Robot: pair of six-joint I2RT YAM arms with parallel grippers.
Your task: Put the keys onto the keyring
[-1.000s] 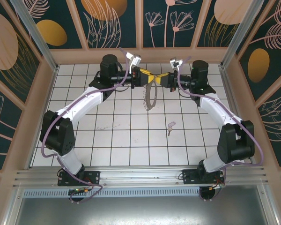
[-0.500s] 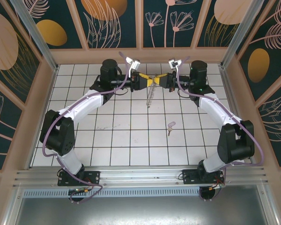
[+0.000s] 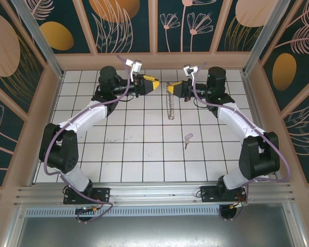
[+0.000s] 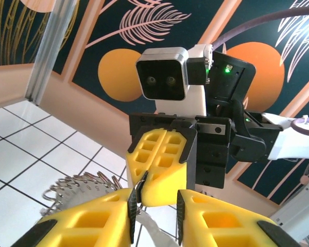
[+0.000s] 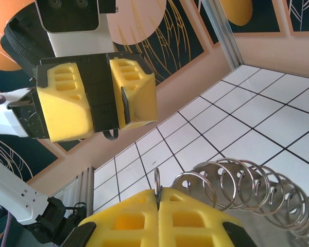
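Presently catalogued, item by item.

1. left gripper (image 3: 153,84): yellow fingers (image 4: 82,226) parted a little, clamped on nothing. Raised above the counter (image 3: 144,154), tip to tip with the right gripper (image 3: 171,87) and close to it, not touching.
2. right gripper: fingers (image 5: 195,221) pressed fully together, pinching one thin wire ring at the top of the keyring (image 3: 170,105), which hangs below that pinch.
3. key (image 3: 188,138): flat on the white tiles, nearer the arm bases than the hanging keyring and slightly to its right, well apart from both grippers.

By view:
- Overhead: key, whole hanging loop, both arms.
- Left wrist: right gripper head-on, with grey camera housing (image 4: 162,74) and lit green lamp (image 4: 226,68). Fan of small metal rings (image 4: 77,185) at lower left.
- Right wrist: coil of rings beside own fingertips, and left gripper facing.
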